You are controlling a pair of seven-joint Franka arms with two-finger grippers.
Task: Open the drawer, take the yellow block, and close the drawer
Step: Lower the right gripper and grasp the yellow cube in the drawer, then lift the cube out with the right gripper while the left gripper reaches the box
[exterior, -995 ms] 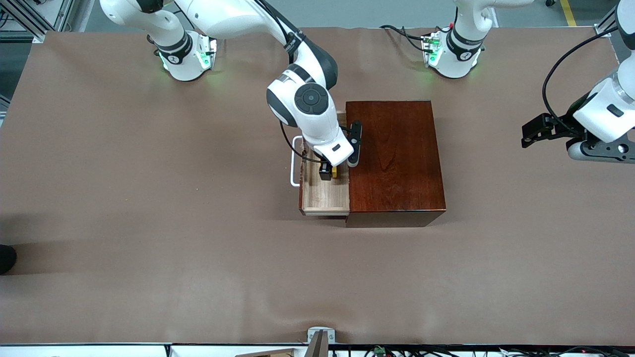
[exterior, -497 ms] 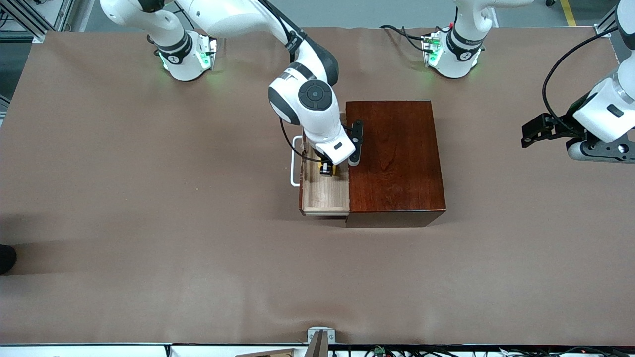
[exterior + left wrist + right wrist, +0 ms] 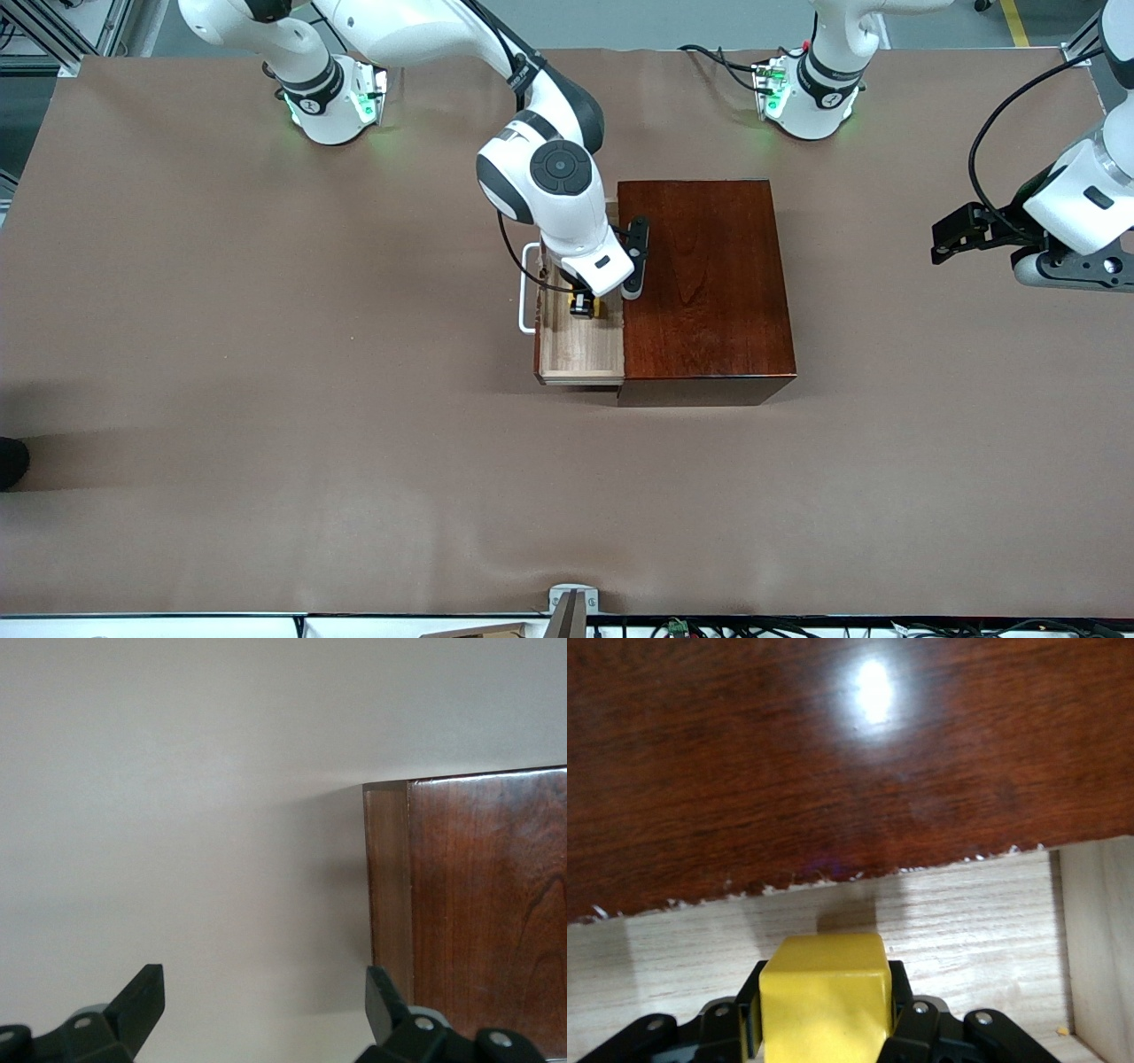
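Since a second ago, the right gripper (image 3: 583, 306) has clamped onto the yellow block (image 3: 825, 1001) inside the open drawer (image 3: 580, 350), frame centre. At the frame's right edge, the left gripper (image 3: 261, 1005) waits with fingers spread, holding nothing.

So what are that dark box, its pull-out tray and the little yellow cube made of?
The box looks like varnished reddish-brown wood: grain shows under a glossy glare. The drawer seems pale unfinished wood, matte with fine grain. The yellow block is smooth and uniform, perhaps plastic or painted wood; I can't tell which.

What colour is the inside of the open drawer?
Pale, light-grained wood. The drawer floor shows best in the right wrist view, beneath the yellow block.
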